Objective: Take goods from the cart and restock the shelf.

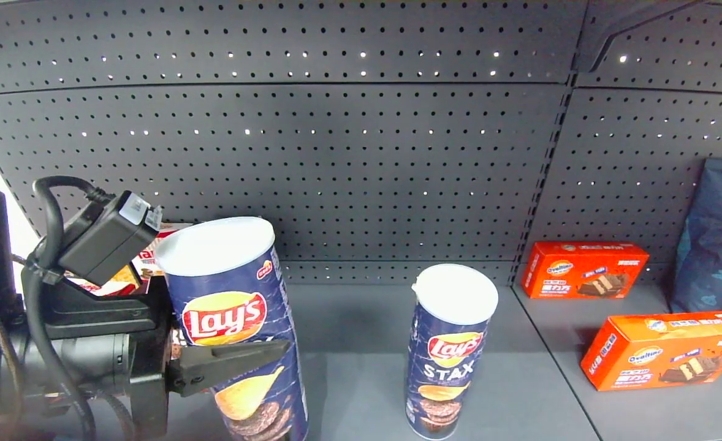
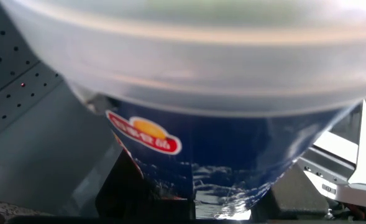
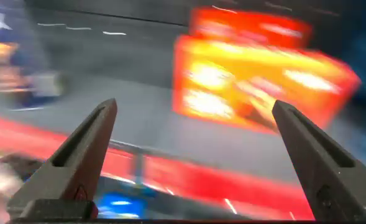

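Left gripper (image 1: 249,354) clamps glossy cylindrical chip can (image 1: 226,288), white-lidded, at nine o'clock. Right wrist view: right gripper (image 3: 194,107) spread empty, facing rectangular orange box (image 3: 257,81).

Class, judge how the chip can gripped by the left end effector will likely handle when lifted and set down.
The chip can is tall and narrow, so it may tip if set down off-level. Its round body would probably roll once toppled. Its glossy wrap looks slippery, so the left end effector might lose it under a light squeeze.
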